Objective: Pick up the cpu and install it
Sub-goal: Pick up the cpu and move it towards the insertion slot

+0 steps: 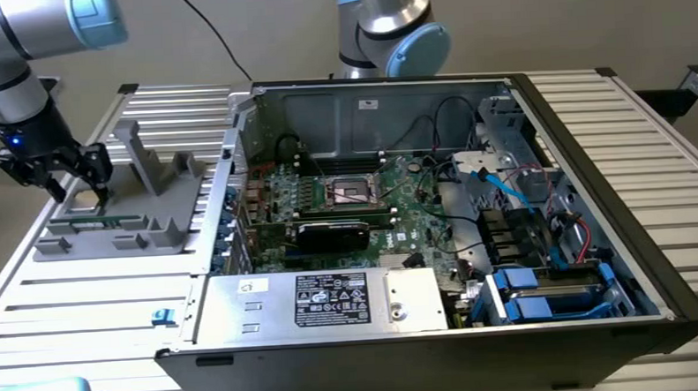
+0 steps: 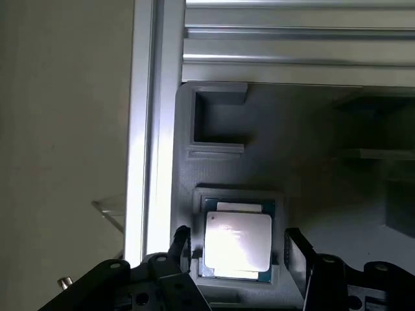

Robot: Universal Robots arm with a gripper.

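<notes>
Hovering gripper (image 1: 76, 185): low over the grey holder, its fingers spread wide and holding nothing; in the wrist view the gripper (image 2: 237, 249) has one finger on each side of the cpu.
Cpu (image 2: 238, 243): lies flat, silver top up, in a square pocket of the holder; whether either finger touches it I cannot tell.
Grey holder (image 1: 115, 228) (image 2: 311, 168): a moulded tray with upright fins, on the worktop at nine o'clock of the computer case; a second, smaller pocket (image 2: 217, 123) is just beside the cpu's pocket.
Worktop (image 1: 71, 296) (image 2: 292, 45): slatted metal, carrying the holder and the case; a small blue clip (image 1: 160, 317) lies on it at six o'clock of the holder.
Computer case (image 1: 607, 149): on its side and open, well apart from the gripper.
Motherboard (image 1: 409, 210): inside the case; the dark socket (image 1: 351, 191) with its metal frame is near the middle.
Black expansion card (image 1: 333, 234): at six o'clock of the socket, just beside it.
Power supply (image 1: 318, 298): silver labelled box at six o'clock of the card.
Blue drive bays (image 1: 542, 293): at four o'clock inside the case, with cables (image 1: 496, 185) looping above them.
Second arm (image 1: 395, 26): at twelve o'clock, behind the case's back wall.
</notes>
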